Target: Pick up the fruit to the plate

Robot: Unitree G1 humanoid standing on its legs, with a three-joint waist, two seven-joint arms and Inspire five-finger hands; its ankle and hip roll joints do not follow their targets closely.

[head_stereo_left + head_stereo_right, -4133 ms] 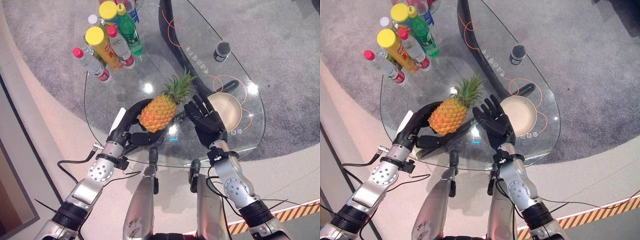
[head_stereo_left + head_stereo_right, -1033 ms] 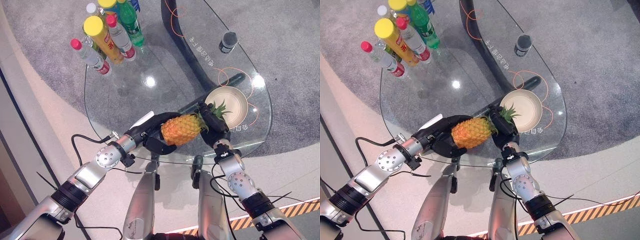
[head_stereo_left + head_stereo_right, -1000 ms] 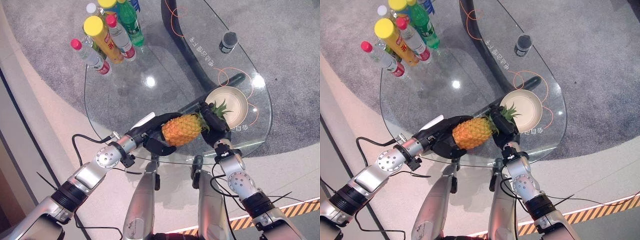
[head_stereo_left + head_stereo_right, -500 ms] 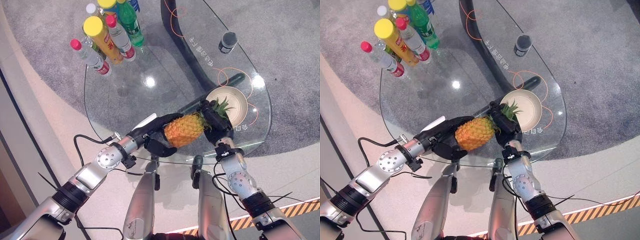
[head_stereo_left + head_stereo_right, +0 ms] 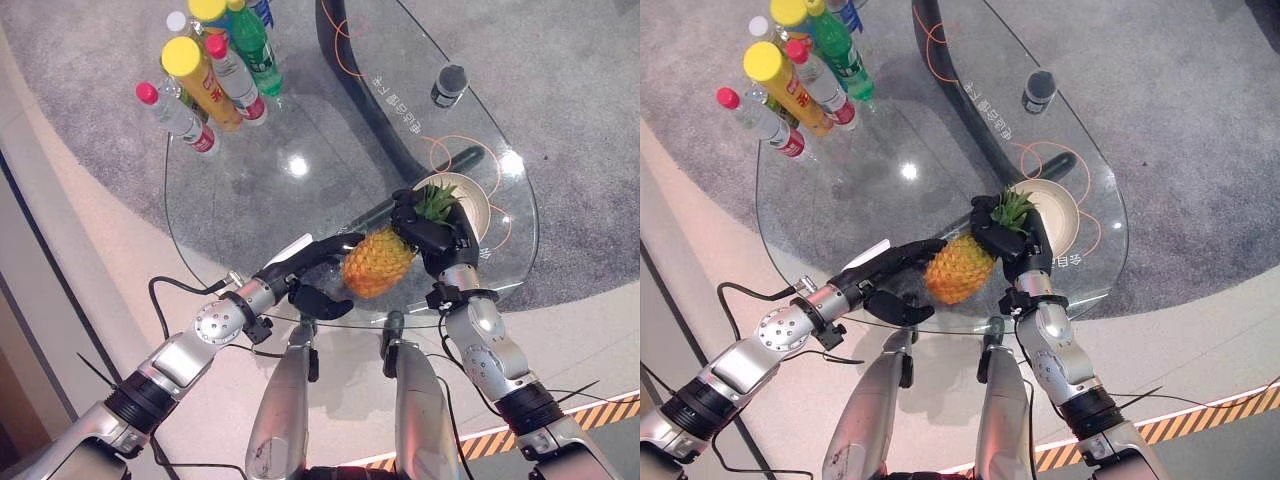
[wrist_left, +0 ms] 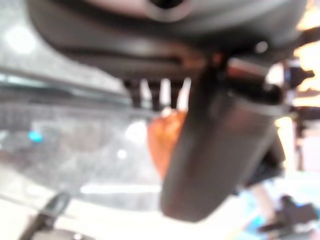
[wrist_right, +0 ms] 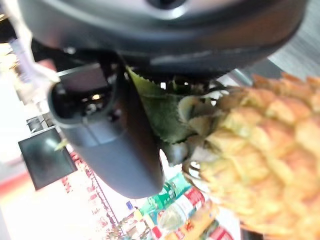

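Glass tabletop (image 5: 240, 200): round-ended transparent top. The near edge lies directly under the load; floor and carpet show through it.

Bottle cluster (image 5: 205, 70): stands at the far left edge, well apart from the work. No hazard from it is judged.

Pineapple (image 5: 378, 262): off the glass, tilted, body low toward the near edge and leafy crown up toward the plate. It is not yet on the plate; only the crown overlaps the plate's near rim in the head views.

Plate (image 5: 478, 205): pale, shallow, at the right edge of the tabletop, bare. It is small next to the fruit.

Right hand (image 5: 1015, 240): fingers curled round the pineapple's crown end, leaves pressed against the palm in the right wrist view. It appears to carry most of the weight.

Left hand (image 5: 310, 275): fingers relaxed and spread, lying just beside the pineapple's lower end; contact cannot be confirmed. It grips nothing.

Small dark jar (image 5: 447, 83): near the far right edge, clear of the path.

Risk, slip: judged highest. The hold sits at the leaves, the heavy body hangs beyond it, and the fruit could pivot down onto the glass or off the near edge.

Risk, placement: a long fruit on a small plate may roll off, or shove the plate toward the right edge.
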